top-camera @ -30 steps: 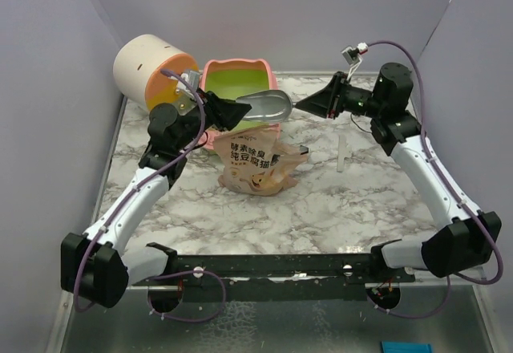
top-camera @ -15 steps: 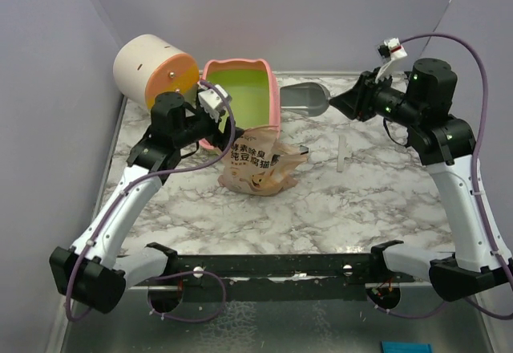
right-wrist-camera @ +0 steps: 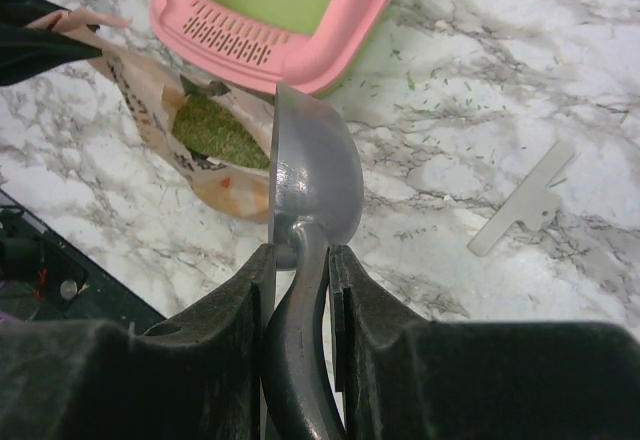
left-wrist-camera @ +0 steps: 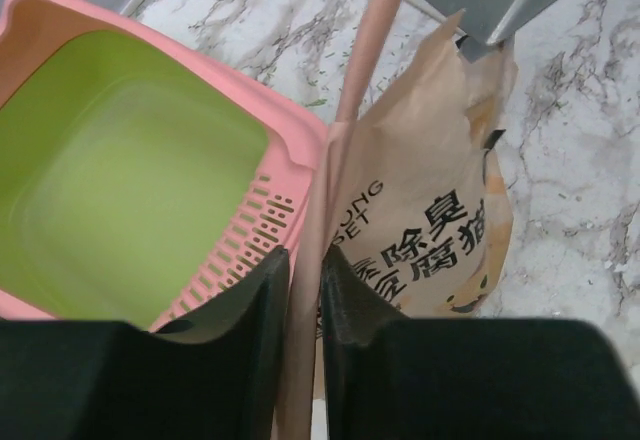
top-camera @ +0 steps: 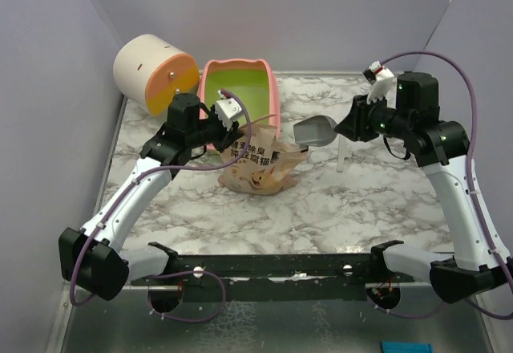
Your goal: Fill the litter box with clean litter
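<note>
The pink litter box [top-camera: 274, 96] stands at the back, its lime-green inside [left-wrist-camera: 130, 180] bare. In front of it lies the tan pouch [top-camera: 256, 164], its mouth open. Greenish clean litter [right-wrist-camera: 220, 120] shows inside the pouch. My left gripper [top-camera: 235, 132] [left-wrist-camera: 305, 255] is shut on the pouch's upper edge, beside the box's slotted ledge [left-wrist-camera: 240, 240]. My right gripper [top-camera: 346, 124] [right-wrist-camera: 300, 250] is shut on the handle of the grey metal scoop [top-camera: 314, 131] [right-wrist-camera: 312, 175]. The scoop's bowl hovers just right of the pouch mouth, turned on its side.
A cream-and-orange cylinder [top-camera: 152, 72] lies at the back left, beside the litter box. A small white strip [top-camera: 342, 154] [right-wrist-camera: 520, 210] lies on the marble table right of the scoop. Grey walls close the left, back and right sides.
My left gripper left the scoop's bowl, opened, then shut on the pouch's top edge. My right arm swung the scoop away from the box, then down towards the pouch mouth.
</note>
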